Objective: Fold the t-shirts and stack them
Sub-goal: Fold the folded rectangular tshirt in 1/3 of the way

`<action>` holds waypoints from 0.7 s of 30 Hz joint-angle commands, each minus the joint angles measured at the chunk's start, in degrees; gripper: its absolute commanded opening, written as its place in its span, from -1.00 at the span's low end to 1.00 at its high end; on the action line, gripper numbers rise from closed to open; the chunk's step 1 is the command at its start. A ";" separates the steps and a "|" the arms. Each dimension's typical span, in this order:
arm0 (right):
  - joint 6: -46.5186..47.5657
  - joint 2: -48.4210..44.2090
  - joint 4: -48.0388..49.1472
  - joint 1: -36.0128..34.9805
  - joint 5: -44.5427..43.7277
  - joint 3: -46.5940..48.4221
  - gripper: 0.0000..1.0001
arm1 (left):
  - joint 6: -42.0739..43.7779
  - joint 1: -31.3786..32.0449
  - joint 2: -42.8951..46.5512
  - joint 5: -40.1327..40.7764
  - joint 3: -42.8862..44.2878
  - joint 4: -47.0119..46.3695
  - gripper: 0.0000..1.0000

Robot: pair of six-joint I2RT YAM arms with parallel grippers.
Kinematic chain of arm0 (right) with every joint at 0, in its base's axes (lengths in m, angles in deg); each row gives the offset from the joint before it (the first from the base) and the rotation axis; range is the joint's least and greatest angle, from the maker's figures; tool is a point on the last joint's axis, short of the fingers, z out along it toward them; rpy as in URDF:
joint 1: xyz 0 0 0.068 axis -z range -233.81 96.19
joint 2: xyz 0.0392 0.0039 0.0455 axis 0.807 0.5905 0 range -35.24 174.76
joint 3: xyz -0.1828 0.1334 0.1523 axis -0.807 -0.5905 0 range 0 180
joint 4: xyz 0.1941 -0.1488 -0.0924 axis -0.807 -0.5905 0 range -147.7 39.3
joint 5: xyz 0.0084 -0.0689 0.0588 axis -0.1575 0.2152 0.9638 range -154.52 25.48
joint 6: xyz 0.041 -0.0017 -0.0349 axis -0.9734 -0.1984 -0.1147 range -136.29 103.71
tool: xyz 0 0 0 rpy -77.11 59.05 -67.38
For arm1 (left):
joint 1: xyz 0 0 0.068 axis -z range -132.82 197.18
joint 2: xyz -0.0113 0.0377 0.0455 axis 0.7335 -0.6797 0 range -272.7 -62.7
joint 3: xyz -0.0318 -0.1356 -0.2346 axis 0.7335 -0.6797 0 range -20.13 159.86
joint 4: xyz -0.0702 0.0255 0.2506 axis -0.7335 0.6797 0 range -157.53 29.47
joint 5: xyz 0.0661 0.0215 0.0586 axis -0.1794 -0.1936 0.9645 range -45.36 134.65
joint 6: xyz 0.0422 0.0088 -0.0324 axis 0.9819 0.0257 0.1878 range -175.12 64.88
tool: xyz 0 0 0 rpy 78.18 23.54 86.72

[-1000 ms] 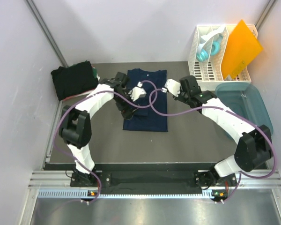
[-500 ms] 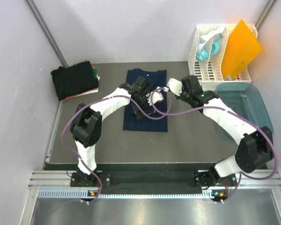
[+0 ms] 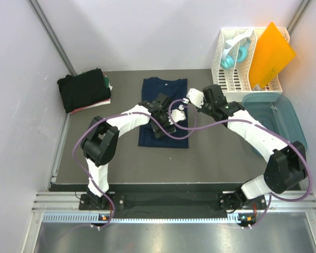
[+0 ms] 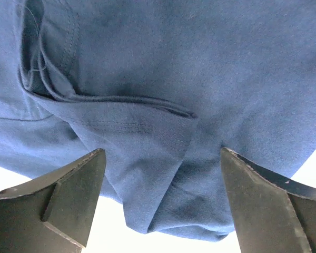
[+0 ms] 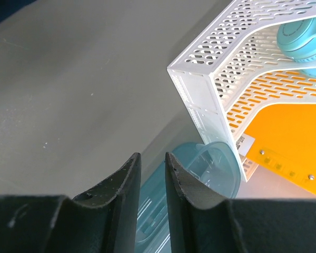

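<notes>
The dark surface (image 3: 216,153) carries the navy t-shirt (image 3: 159,87) laid flat at centre, sides apparently tucked in, so it looks ready for its next fold. The finished stack of t-shirts (image 3: 84,90), a black one on top, waits in the far left corner. The left gripper (image 4: 160,158) hovers low over the navy cloth, fingers (image 4: 68,195) spread wide around a sleeve fold, probably lining up a pinch. The right gripper (image 5: 151,156), just beside the shirt's right edge, is empty, its fingers nearly together.
</notes>
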 commanded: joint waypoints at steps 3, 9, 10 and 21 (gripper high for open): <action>-0.34 0.45 2.10 -0.02 0.59 3.67 -0.51 | 0.74 0.14 -0.47 1.02 -0.45 -3.91 0.50; -0.61 0.63 2.10 0.06 0.68 3.84 -0.52 | 0.74 0.14 -1.17 0.85 0.69 -3.91 -0.06; -0.61 0.63 2.10 0.06 0.68 3.84 -0.52 | 0.74 0.14 -1.34 0.94 0.87 -3.82 -0.13; -0.43 1.15 2.80 -0.02 0.33 3.93 -0.53 | -1.02 0.14 -0.21 8.31 2.19 -3.82 -1.00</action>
